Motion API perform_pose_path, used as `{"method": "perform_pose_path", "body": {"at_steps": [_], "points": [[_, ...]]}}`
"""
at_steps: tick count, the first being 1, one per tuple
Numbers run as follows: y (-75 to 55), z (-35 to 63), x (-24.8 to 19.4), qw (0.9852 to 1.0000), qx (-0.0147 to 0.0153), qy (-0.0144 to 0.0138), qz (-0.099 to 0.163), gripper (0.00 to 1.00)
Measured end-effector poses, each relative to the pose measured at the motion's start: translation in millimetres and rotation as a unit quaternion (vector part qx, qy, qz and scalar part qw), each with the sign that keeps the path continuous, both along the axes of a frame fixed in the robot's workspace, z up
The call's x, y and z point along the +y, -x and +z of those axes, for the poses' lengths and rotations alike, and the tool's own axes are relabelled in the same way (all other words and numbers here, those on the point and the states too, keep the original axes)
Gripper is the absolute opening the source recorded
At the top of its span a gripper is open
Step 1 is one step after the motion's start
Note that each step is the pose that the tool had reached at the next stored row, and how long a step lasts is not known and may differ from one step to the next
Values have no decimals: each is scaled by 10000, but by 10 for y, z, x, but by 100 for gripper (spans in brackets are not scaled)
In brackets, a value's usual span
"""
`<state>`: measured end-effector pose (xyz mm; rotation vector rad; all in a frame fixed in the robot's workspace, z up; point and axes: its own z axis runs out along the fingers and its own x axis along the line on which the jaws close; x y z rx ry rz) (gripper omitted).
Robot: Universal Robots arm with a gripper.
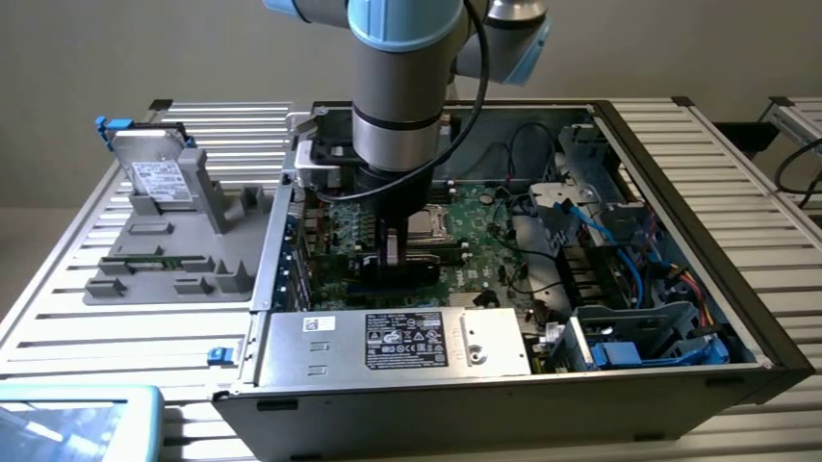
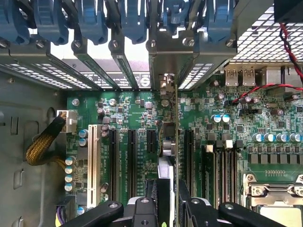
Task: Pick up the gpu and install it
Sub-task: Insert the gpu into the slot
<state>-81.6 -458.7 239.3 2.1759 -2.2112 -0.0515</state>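
Observation:
The gpu [image 2: 176, 118] stands on edge between my fingers, its green board seen as a thin line and its silver end bracket [image 2: 164, 82] up against the case's rear slot openings. My gripper [image 2: 169, 189] is shut on the gpu, low over the expansion slots of the motherboard [image 2: 137, 113]. Whether the card's edge is down in a slot I cannot tell. In the exterior view the gripper [image 1: 400, 252] reaches down into the open computer case [image 1: 668, 192], with the dark card [image 1: 408, 276] just below it.
Blue slot latches [image 2: 94, 23] line the case's rear wall. A CPU socket [image 2: 277, 189] and red-black wires [image 2: 265, 90] lie close by. The power supply [image 1: 398, 342] and blue drive cage [image 1: 629, 337] fill the case front. A grey fixture [image 1: 180, 250] beside the case holds a hard drive [image 1: 161, 178].

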Motion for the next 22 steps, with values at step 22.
{"method": "perform_pose_path", "body": {"at_steps": [22], "points": [[3,-22,2,10000,-2,4,-1,28]]}}
